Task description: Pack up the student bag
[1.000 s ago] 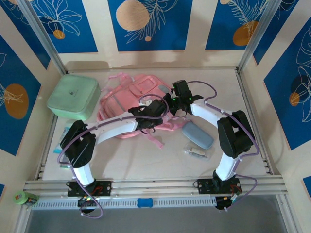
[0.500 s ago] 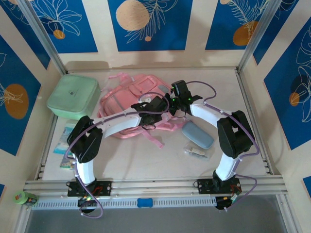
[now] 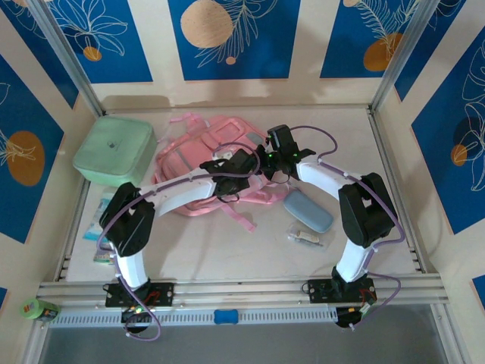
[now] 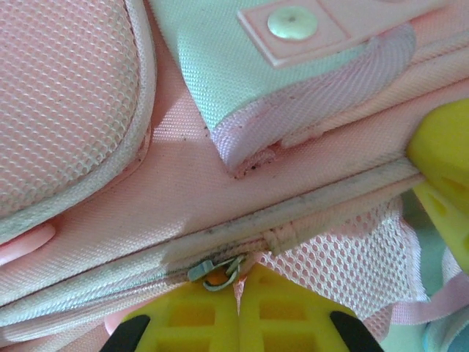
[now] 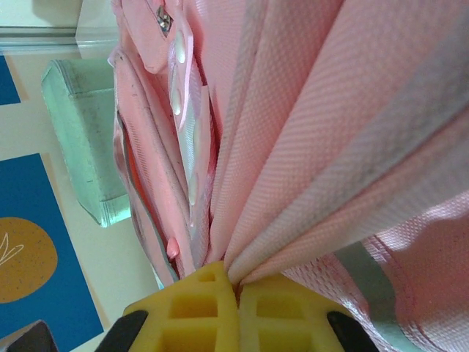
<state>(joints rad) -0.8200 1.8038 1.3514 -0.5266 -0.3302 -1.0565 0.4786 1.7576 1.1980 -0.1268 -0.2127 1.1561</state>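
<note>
One student bag [image 3: 198, 155], the single backpack on the table [image 3: 227, 246]

One mint-green lidded box [image 3: 115, 150]

One grey-blue pencil case [image 3: 308, 211]

One small pale item [image 3: 306, 237] just beside the pencil case, too small to tell whether it is a single piece

Flat light-blue packets [image 3: 94, 229] at the table's left edge, partly hidden, seemingly two

One round green thing [image 3: 38, 309] beyond the near rail [image 3: 303, 282]

Two arms, the left arm [image 3: 182, 187] and the right arm [image 3: 326, 176]

Two grippers, the left gripper [image 4: 238, 290] and the right gripper [image 5: 236, 290], each with two yellow fingers [image 4: 198, 315]

On the bag up close, more than one zip pull [image 4: 216, 268] and several round snaps [image 4: 292, 22]
</note>
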